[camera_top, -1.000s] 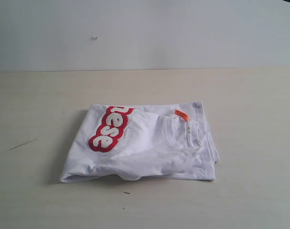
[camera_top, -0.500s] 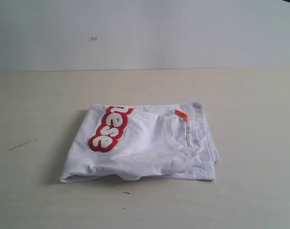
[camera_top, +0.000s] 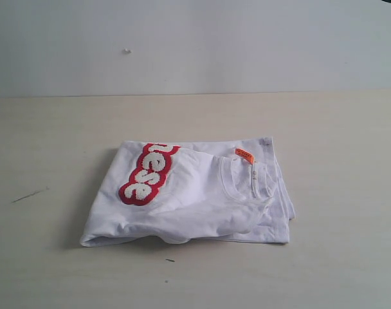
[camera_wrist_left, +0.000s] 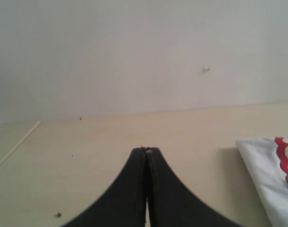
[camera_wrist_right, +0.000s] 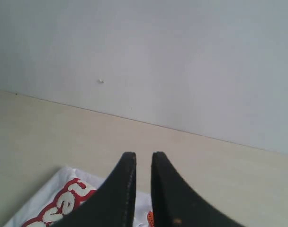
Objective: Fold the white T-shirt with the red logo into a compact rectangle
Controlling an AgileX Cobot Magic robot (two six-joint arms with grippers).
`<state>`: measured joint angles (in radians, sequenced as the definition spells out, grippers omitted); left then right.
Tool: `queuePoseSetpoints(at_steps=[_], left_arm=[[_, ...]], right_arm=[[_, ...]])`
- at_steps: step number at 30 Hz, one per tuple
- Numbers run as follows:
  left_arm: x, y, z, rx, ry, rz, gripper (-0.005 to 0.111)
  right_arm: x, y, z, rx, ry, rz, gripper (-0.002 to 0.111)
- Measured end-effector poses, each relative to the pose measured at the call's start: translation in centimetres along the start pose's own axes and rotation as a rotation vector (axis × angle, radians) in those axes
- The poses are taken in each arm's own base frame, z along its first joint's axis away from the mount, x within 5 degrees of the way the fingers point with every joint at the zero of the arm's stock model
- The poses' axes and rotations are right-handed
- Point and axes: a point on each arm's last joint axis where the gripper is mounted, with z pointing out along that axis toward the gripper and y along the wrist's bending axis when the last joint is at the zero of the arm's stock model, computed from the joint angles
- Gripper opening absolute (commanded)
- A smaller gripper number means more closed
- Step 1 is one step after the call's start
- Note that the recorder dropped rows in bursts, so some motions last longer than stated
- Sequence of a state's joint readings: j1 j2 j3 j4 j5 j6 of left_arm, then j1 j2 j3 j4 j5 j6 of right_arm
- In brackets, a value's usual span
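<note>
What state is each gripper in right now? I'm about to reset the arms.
Left gripper: closed, empty.
Right gripper: slightly open, holding nothing.

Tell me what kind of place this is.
Probably a robot lab or test bench rather than a home: a bare pale tabletop against a blank white wall, one folded white T-shirt lying alone on it, and black gripper fingers showing in the wrist views.

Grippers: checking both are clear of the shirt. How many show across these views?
2. The left gripper, jaws shut, shows only in the left wrist view; the right gripper, jaws slightly apart, only in the right wrist view. Neither appears in the exterior view.
</note>
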<state>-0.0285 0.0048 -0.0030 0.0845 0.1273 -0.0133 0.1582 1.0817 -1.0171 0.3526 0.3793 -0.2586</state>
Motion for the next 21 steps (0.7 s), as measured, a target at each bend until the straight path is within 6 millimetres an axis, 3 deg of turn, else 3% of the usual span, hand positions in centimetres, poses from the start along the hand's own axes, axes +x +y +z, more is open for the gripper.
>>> queuePoseSetpoints(at_steps=[9, 21], left_arm=[[1.9, -0.2, -0.2, 0.013, 0.206, -0.048, 0.000], [2.0, -0.2, -0.2, 0.014, 0.227, -0.050, 0.000]], right_arm=[[0.0, 0.0, 0.0, 0.000, 0.000, 0.000, 0.014], [0.0, 0.0, 0.0, 0.000, 0.000, 0.000, 0.014]])
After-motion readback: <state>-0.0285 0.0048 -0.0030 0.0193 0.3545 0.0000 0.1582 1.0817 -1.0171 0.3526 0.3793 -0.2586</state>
